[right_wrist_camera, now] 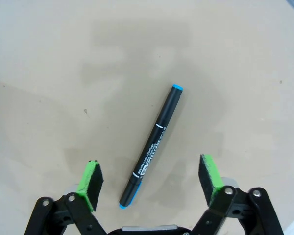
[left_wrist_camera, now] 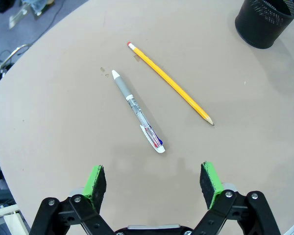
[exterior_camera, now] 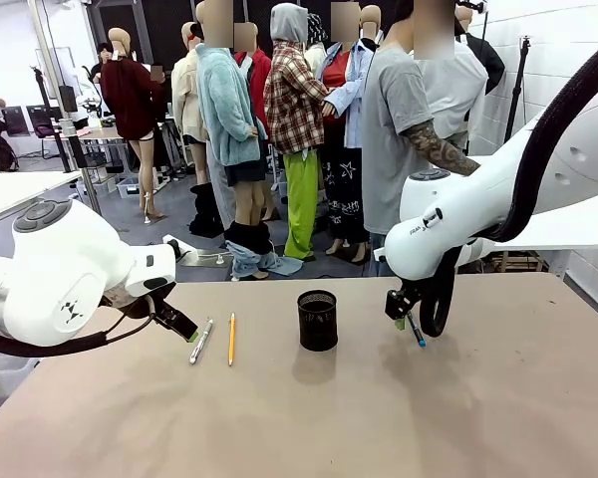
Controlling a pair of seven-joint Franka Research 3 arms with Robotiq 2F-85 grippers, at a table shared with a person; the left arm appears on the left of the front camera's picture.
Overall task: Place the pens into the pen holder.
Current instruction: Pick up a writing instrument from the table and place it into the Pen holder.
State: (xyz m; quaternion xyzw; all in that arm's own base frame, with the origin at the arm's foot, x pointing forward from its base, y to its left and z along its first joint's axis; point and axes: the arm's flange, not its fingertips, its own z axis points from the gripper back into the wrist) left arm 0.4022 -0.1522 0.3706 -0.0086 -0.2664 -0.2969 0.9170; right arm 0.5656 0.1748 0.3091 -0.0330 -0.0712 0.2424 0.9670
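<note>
The black mesh pen holder (exterior_camera: 318,320) stands at mid-table, its corner also in the left wrist view (left_wrist_camera: 266,22). Left of it lie a silver-white pen (exterior_camera: 200,341) (left_wrist_camera: 137,111) and an orange-yellow pencil (exterior_camera: 231,339) (left_wrist_camera: 169,82), both flat on the table. My left gripper (exterior_camera: 184,329) (left_wrist_camera: 153,182) hovers open just short of the silver-white pen. Right of the holder a dark pen with blue tips (exterior_camera: 416,330) (right_wrist_camera: 152,146) lies on the table. My right gripper (exterior_camera: 399,317) (right_wrist_camera: 151,182) is open low over it, its green pads (right_wrist_camera: 90,178) on either side of the pen's near end.
The tan tabletop (exterior_camera: 379,418) has free room in front and at the right. A person in a grey shirt (exterior_camera: 399,139) stands beyond the far edge, behind the right arm.
</note>
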